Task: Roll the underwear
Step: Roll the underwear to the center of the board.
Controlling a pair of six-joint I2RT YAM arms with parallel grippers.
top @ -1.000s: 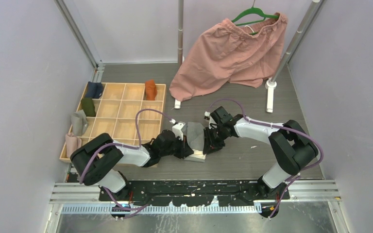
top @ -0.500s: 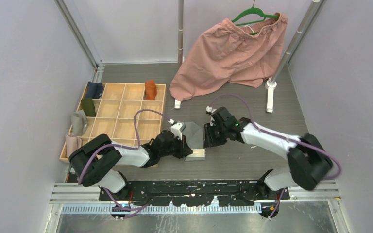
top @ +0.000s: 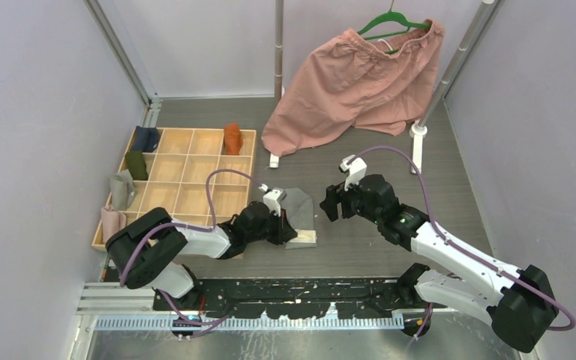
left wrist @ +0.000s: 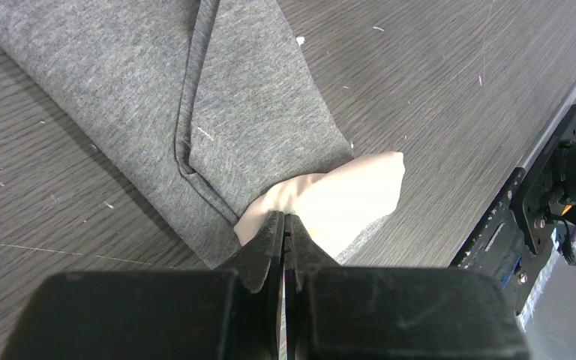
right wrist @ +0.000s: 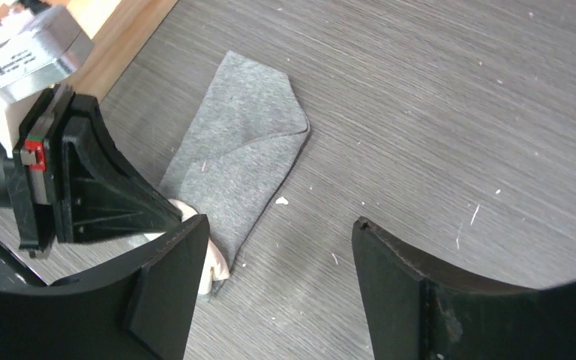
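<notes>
One grey underwear [top: 298, 208] lay folded on the table [top: 375, 150], its long axis running near to far. The left gripper [top: 288, 231] was clamped on its cream near end. The right gripper [top: 329, 203] hovered just beside it on the right, jaws spread and empty.

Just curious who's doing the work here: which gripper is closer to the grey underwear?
Left. The left gripper is pinched shut on the cream trim of the grey underwear; the right gripper hangs open just to the garment's right, not touching it.
</notes>
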